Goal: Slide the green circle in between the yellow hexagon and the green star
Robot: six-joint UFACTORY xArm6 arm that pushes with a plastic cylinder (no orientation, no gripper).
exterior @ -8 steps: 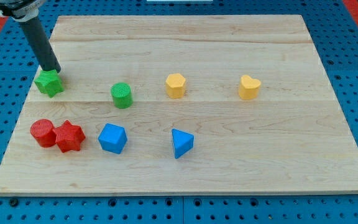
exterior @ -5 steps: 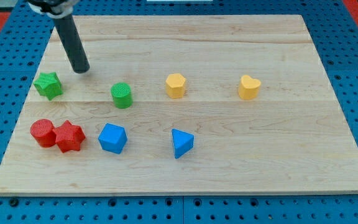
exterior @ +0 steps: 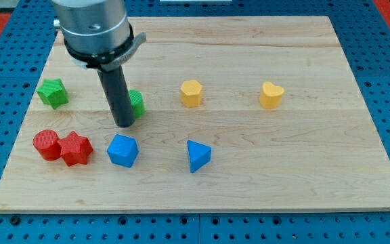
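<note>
The green circle [exterior: 137,103] sits on the wooden board [exterior: 249,169], left of centre, partly hidden behind my rod. My tip [exterior: 125,124] rests on the board just below and left of the green circle, close to it or touching it. The green star [exterior: 53,92] lies at the view's left. The yellow hexagon [exterior: 191,93] lies to the right of the green circle. The circle stands roughly on the line between star and hexagon, slightly lower.
A yellow heart [exterior: 271,95] lies at the right. A red circle [exterior: 47,144] and red star [exterior: 76,148] touch at lower left. A blue block [exterior: 122,150] sits just below my tip; a blue triangle [exterior: 197,155] lies further right.
My rod has moved from beside the green star rightward and down the view to the green circle's lower left. No block has visibly shifted.
</note>
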